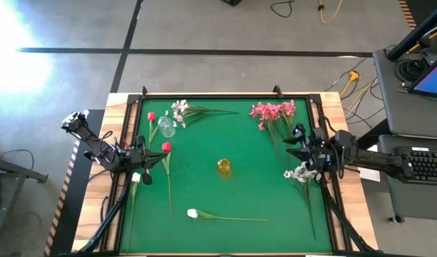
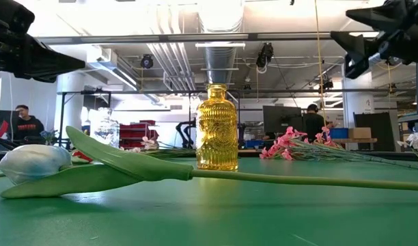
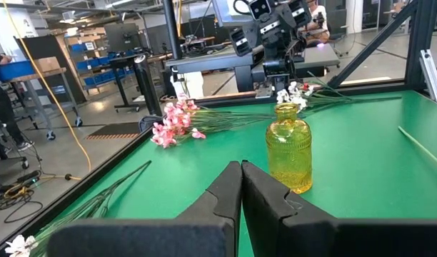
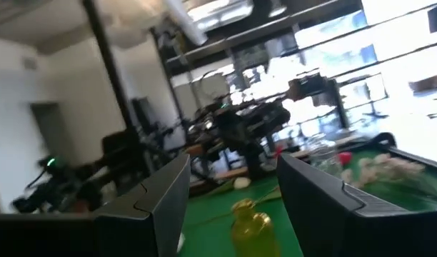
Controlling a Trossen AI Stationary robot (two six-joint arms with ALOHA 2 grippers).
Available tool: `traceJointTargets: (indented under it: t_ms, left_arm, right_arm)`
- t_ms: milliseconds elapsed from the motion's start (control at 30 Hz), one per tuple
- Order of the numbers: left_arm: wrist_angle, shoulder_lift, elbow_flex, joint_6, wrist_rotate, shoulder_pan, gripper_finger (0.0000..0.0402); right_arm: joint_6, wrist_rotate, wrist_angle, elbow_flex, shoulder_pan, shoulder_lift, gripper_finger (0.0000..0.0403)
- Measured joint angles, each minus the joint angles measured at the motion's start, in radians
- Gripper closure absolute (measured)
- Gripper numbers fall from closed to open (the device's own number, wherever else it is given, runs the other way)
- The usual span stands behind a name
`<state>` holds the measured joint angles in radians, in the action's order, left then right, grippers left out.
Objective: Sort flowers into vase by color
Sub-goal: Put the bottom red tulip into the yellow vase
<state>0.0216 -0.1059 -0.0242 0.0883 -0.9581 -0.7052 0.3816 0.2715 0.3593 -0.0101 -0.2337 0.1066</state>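
Green bench mat [image 1: 261,193] on a wood-edged table; open workshop beyond, a seated person [image 2: 24,123] at far left of the low view. Left gripper [image 1: 163,159] at the left edge, fingers together, empty. Right gripper [image 4: 233,189] at the right edge, jaws apart, empty. Yellow vase [image 1: 224,167] centre. Pink sprays [image 1: 272,111] far-right corner; white tulip [image 1: 193,213] near edge. Clear vase [image 1: 166,128] hard to make out.

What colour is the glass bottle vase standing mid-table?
Translucent yellow, with ribbed sides: the vase shows best in the low view.
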Motion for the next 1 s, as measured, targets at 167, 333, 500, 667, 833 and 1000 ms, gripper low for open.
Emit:
traceJointTargets:
  t_ms: [167,333,500,667,833,1000]
  left_arm:
    - [0.000,0.000,0.000,0.013,0.000,0.000,0.0402]
    - [0.000,0.000,0.000,0.068,0.000,0.000,0.0402]
    - [0.000,0.000,0.000,0.058,-0.001,0.000,0.0402]
    - [0.000,-0.002,0.000,0.066,0.000,0.000,0.0402]
    - [0.064,-0.004,0.002,-0.099,0.022,0.000,0.0402]
    - [0.290,-0.002,0.001,-0.463,0.025,0.002,0.0402]
  right_arm:
    - [0.073,-0.085,0.030,0.000,0.000,0.001,0.0199]
    - [0.089,-0.090,0.137,-0.002,0.000,0.030,0.0199]
    - [0.046,-0.146,0.155,-0.079,0.000,0.122,0.0199]
    - [-0.006,-0.141,0.113,-0.179,0.000,0.237,0.0199]
    - [-0.052,-0.140,0.086,-0.254,0.000,0.329,0.0199]
    - [-0.042,-0.140,0.022,-0.307,0.000,0.381,0.0199]
